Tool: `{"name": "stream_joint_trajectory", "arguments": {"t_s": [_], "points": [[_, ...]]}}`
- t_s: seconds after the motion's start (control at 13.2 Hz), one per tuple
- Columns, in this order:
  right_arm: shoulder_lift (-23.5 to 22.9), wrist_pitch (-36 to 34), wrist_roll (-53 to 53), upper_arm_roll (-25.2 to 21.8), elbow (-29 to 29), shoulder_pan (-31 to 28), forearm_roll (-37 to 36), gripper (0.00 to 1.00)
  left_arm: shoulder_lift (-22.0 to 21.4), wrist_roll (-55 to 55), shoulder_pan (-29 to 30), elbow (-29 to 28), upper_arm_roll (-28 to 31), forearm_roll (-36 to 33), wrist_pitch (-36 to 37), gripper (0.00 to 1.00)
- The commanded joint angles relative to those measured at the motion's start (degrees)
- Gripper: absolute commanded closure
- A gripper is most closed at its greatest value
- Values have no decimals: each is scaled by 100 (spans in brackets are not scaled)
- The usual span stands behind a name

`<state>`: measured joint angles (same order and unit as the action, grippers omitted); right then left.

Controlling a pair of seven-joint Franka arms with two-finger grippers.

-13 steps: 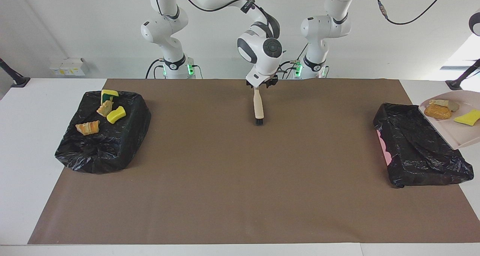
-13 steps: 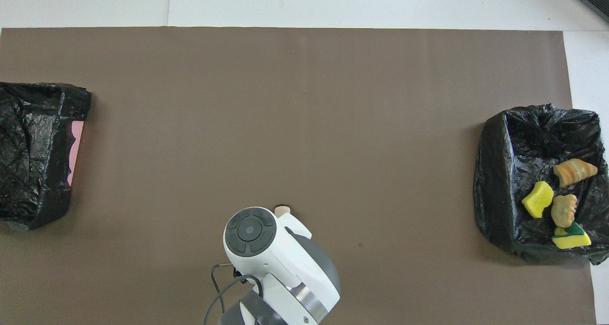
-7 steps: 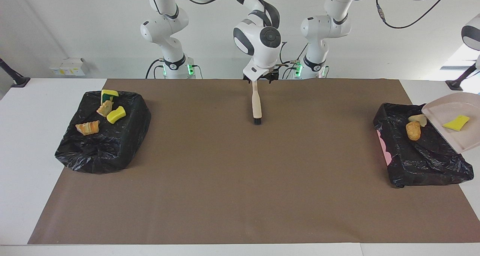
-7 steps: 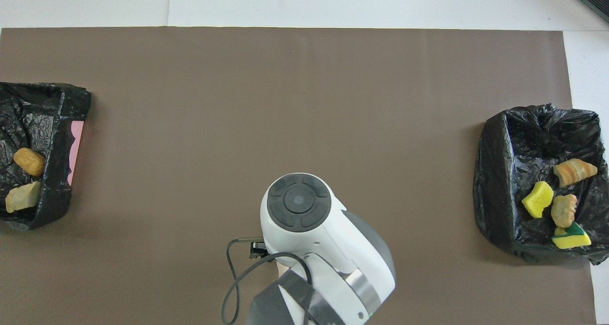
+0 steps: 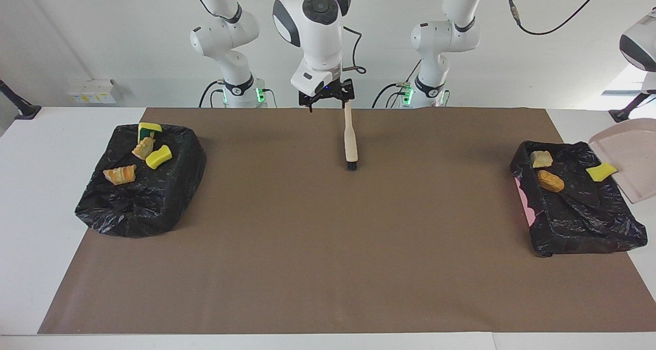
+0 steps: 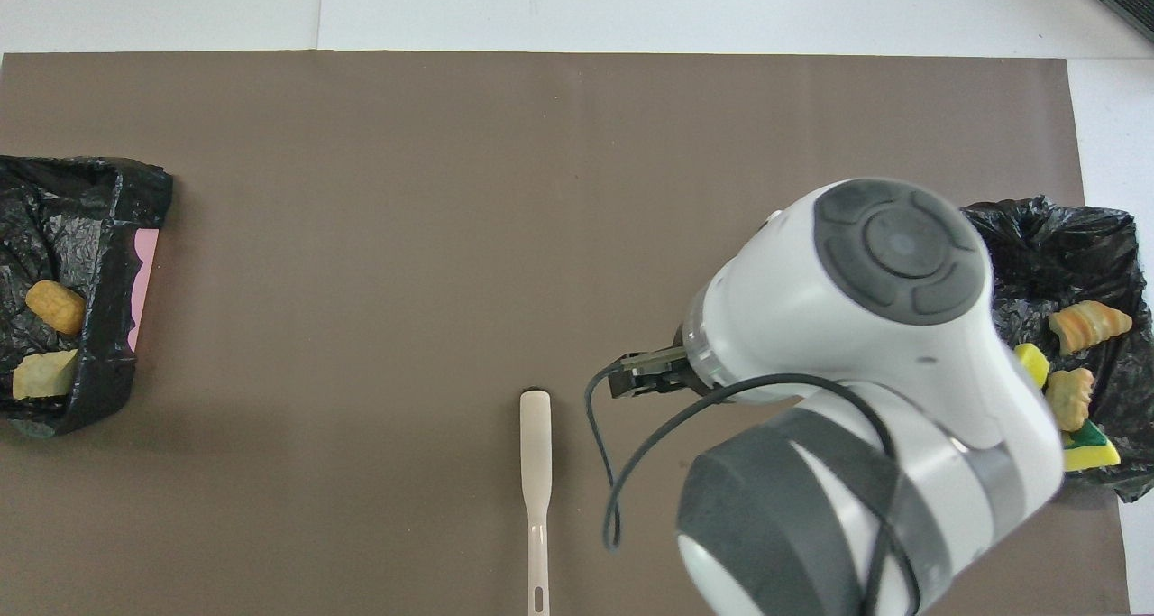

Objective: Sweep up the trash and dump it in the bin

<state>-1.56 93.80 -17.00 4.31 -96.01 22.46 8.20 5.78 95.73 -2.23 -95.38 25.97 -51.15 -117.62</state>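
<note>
A white table (image 5: 31, 196) carries a broad brown mat (image 5: 328, 268). A plain white wall (image 5: 102, 27) stands by the robots' end, with bright daylight at a window (image 5: 633, 78).

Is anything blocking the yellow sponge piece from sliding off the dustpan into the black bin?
No, nothing visible. The yellow sponge piece sits at the tilted dustpan's lower edge, right over the bag-lined bin, where a tan chunk and an orange chunk lie.
</note>
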Motion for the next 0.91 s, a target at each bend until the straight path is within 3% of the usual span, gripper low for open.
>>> {"name": "stream_joint_trajectory", "arguments": {"t_s": [0.0,0.15,0.53,0.83], "points": [[182,-72,843,26,39,-503,-56,0,-532,-501,-76,-235,-406,-141,781,100],[270,-28,1503,34,39,-1004,-117,0,-656,-826,-76,-279,-767,-19,1467,100],[174,340,1911,26,249,-1884,-847,0,-955,-2222,-85,-700,-1233,2228,2146,100],[130,447,1885,26,267,-2534,-997,0,-894,-4636,-85,-955,-2164,3284,2323,100]]}}
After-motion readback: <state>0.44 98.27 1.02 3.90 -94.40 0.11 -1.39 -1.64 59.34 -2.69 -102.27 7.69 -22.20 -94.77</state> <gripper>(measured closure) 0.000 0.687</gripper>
